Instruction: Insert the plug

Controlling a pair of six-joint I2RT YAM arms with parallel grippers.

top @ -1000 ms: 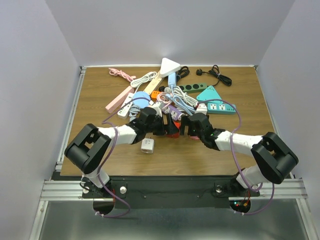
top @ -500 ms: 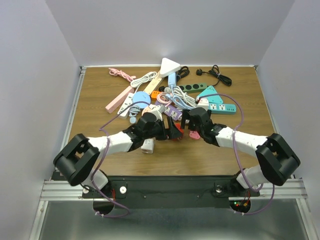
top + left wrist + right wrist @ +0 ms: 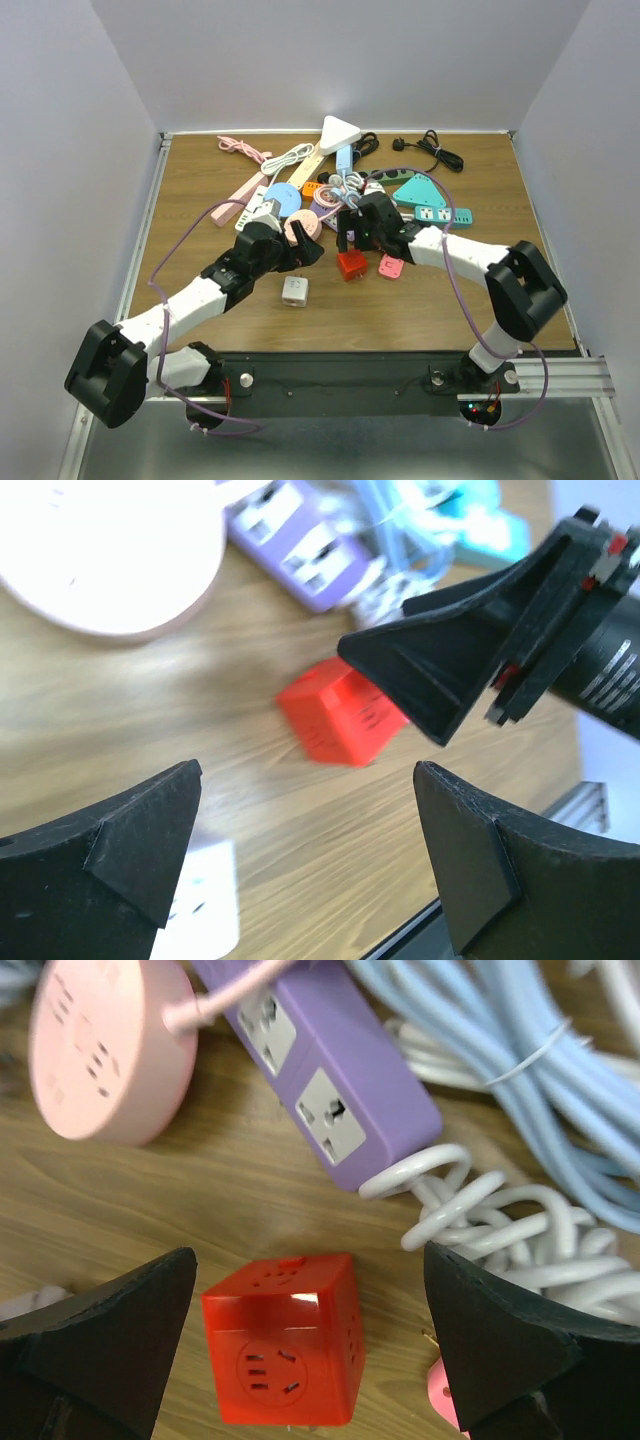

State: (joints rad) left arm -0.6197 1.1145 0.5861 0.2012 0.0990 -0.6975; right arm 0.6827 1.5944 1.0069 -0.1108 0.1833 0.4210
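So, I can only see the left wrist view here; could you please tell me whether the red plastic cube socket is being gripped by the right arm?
Observer: No. In the right wrist view the red plastic cube socket rests on the wooden table, below the wide-open fingers of the right gripper, unclamped.
Operator: Thank you. Is a loose plug nearby?
Observer: Yes, the top view shows a small pink plug lying just right of the cube.
Operator: And where is my left gripper?
Observer: From above, the left gripper hangs open left of the cube, beside the round pink socket disc.
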